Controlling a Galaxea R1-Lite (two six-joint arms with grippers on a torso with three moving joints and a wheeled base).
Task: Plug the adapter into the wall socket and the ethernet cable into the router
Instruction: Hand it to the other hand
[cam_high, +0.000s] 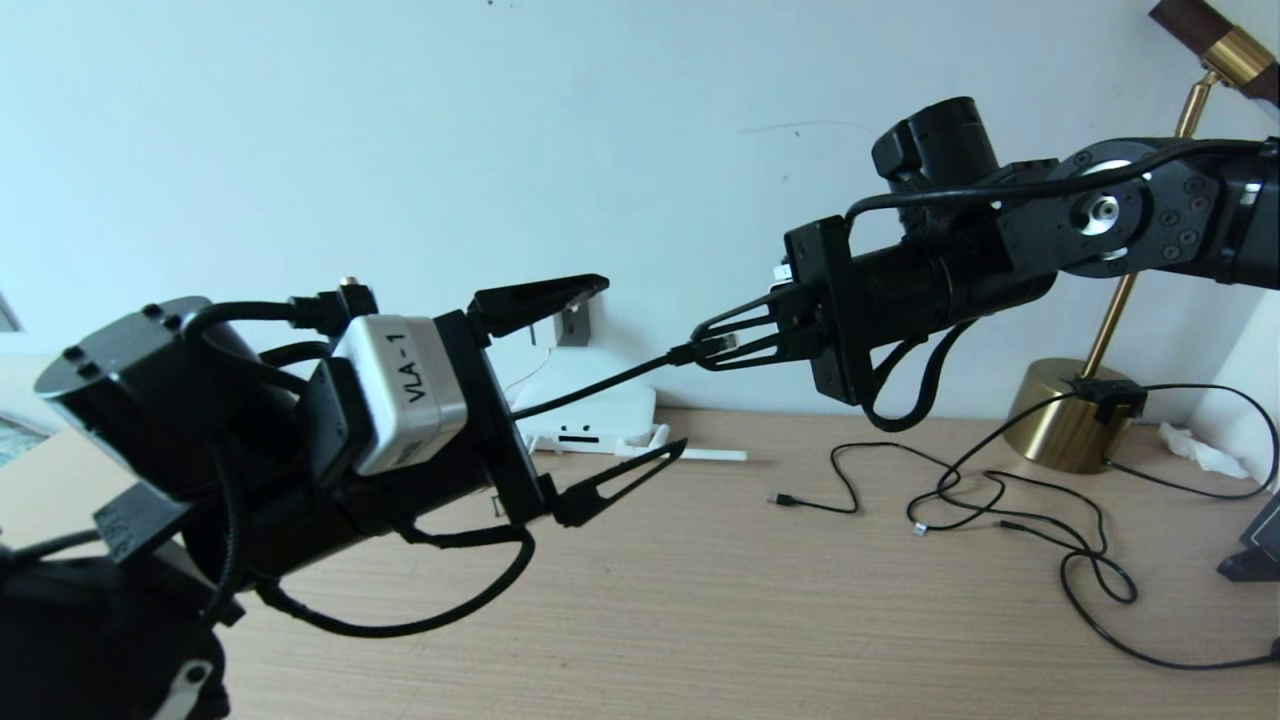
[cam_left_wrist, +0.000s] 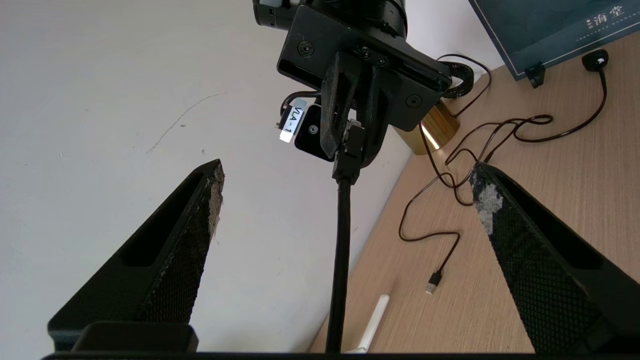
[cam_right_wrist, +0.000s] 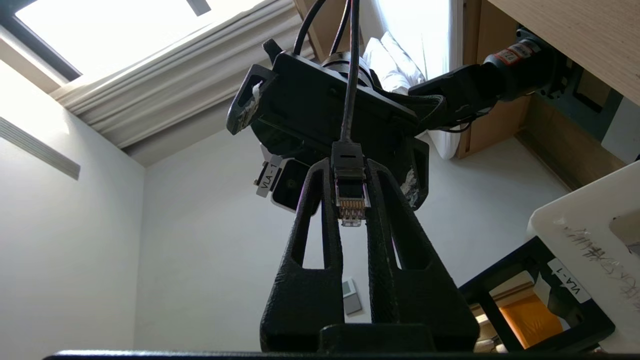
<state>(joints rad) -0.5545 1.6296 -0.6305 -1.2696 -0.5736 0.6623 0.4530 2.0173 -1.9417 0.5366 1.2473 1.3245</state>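
Note:
My right gripper (cam_high: 712, 345) hangs above the table, shut on the clear plug (cam_right_wrist: 350, 200) of the black ethernet cable (cam_high: 600, 380). The cable runs back between the fingers of my left gripper (cam_high: 644, 364), which stands wide open around it without touching (cam_left_wrist: 346, 167). The white router (cam_high: 590, 410) lies flat against the wall behind the left gripper, with one antenna (cam_high: 700, 455) on the table. A small grey plate on the wall above the router, probably the wall socket (cam_high: 572, 322), is partly hidden by my upper left finger. The adapter is at the wall socket, its thin white cord hanging down.
A brass lamp base (cam_high: 1060, 415) stands at the back right of the wooden table (cam_high: 750, 600). Thin black cables (cam_high: 1000, 500) with small connectors sprawl in front of it. Crumpled white paper (cam_high: 1200, 450) and a dark board (cam_left_wrist: 550, 30) lie further right.

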